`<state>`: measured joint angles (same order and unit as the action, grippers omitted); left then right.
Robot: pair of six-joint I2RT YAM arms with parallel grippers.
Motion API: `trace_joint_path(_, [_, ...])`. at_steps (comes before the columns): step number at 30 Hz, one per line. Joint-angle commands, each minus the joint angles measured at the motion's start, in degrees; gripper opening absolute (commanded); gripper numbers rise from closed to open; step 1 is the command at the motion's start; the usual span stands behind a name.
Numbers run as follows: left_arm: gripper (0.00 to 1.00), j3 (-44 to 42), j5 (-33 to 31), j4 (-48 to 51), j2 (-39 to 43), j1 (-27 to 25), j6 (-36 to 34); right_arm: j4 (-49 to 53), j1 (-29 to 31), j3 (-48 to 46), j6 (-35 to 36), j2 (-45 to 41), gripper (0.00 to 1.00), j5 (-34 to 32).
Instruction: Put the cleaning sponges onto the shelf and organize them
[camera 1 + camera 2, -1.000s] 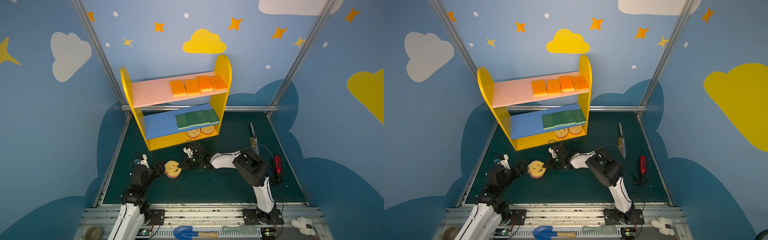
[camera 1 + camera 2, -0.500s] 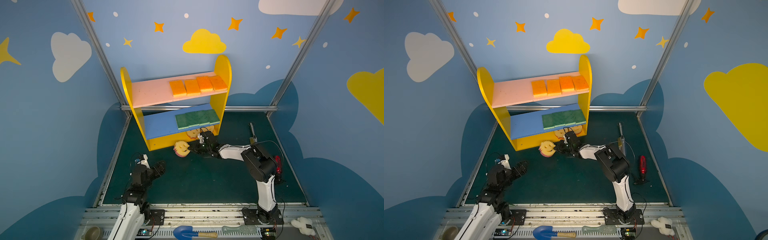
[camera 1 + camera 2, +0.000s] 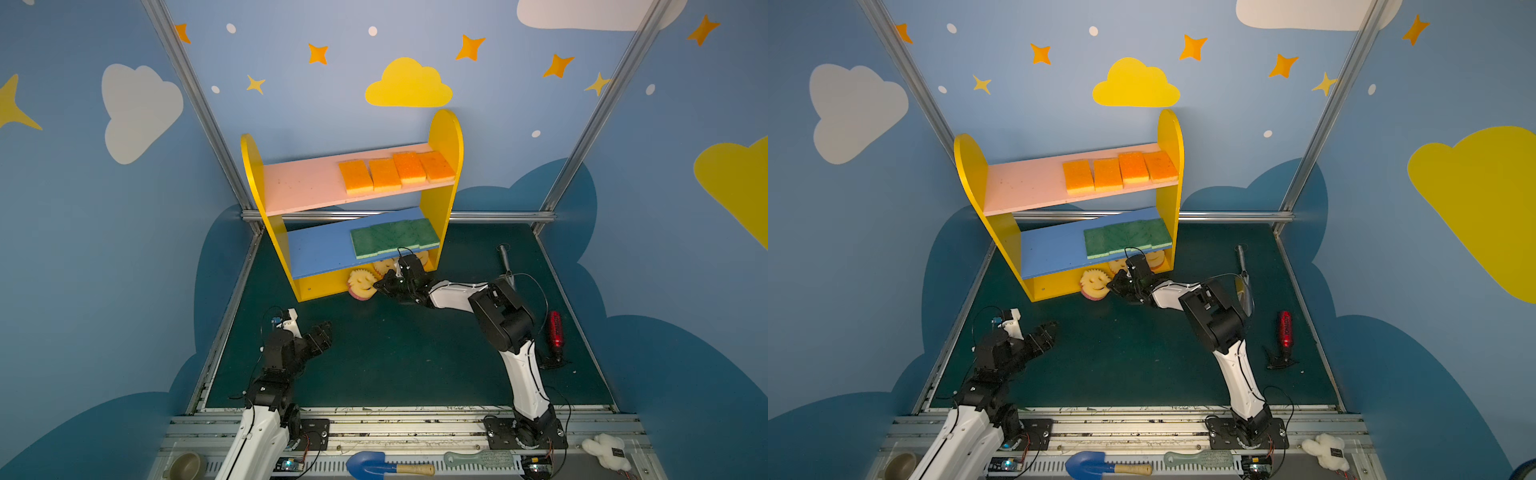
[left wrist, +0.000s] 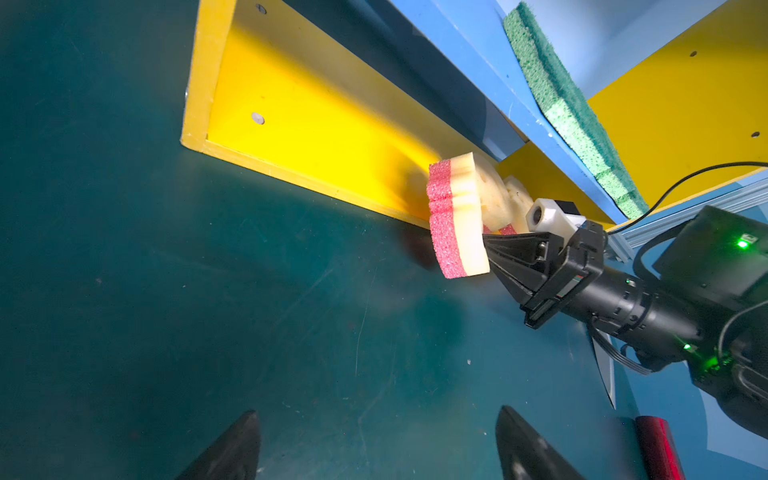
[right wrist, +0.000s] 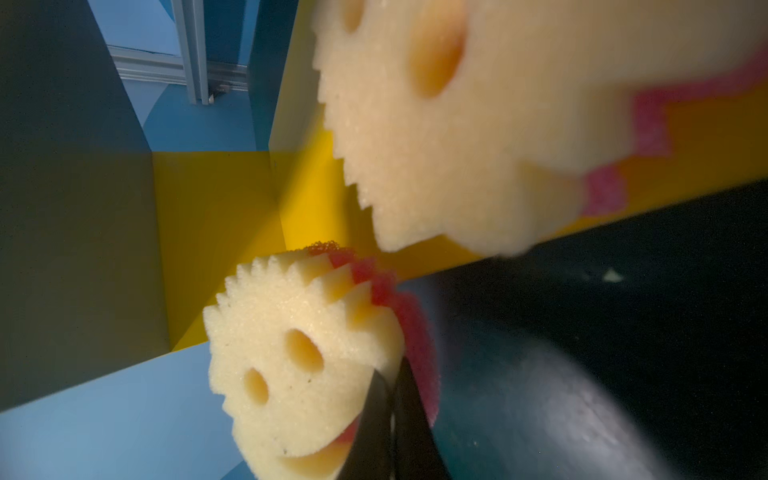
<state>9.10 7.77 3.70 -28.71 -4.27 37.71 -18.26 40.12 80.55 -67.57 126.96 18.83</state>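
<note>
The shelf (image 3: pixel 254 178) stands at the back with several orange-topped sponges (image 3: pixel 395 170) on its pink board and several green-topped ones (image 3: pixel 395 239) on the blue board. Two smiley sponges (image 3: pixel 422 257) lie on the yellow base. A third smiley sponge (image 3: pixel 361 284) (image 4: pixel 455 224) stands tilted against the base's front edge, yellow face outward. My right gripper (image 3: pixel 377 286) (image 4: pixel 484 245) is shut, its tips pressed into that sponge's face (image 5: pixel 299 365) by the mouth. My left gripper (image 3: pixel 326 332) (image 4: pixel 378 413) hangs open and empty over the mat, well short of the shelf.
A grey trowel (image 3: pixel 505 262) and a red-handled tool (image 3: pixel 555 332) lie on the mat at the right. On the front rail sit a blue shovel (image 3: pixel 374 463), a brush (image 3: pixel 478 459), a white fluffy toy (image 3: pixel 606 451) and a bowl (image 3: pixel 185 467).
The right gripper has swept the smiley sponge from beside the left gripper back to the shelf's base edge. The left gripper has stayed open and in place.
</note>
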Motion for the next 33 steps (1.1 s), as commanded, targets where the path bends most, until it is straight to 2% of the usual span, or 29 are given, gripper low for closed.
trace_joint_path(1, [0.87, -0.41, 0.5, -1.07, 0.15, -0.34, -0.35, -3.56, -0.54, 1.95, -1.4, 1.32, 0.0, -1.25])
trace_joint_path(23, [0.87, -0.23, -0.04, -1.16, -0.64, -0.85, -0.73, -8.46, -1.28, 7.13, -3.64, 6.78, 0.01, -2.22])
trace_joint_path(26, [0.87, -0.23, -0.06, -1.17, -0.73, -0.85, -0.71, -8.46, -1.19, 7.75, -3.97, 7.38, 0.1, -2.04])
trace_joint_path(30, [0.87, -0.14, -0.12, -1.07, -0.77, -0.83, -0.73, -8.02, -1.1, 8.25, -3.62, 7.7, 0.34, -1.78])
trace_joint_path(33, [0.87, -0.14, -0.12, -1.16, -0.9, -0.85, -0.72, -7.54, -1.09, 8.26, -3.23, 7.52, 0.4, -1.78])
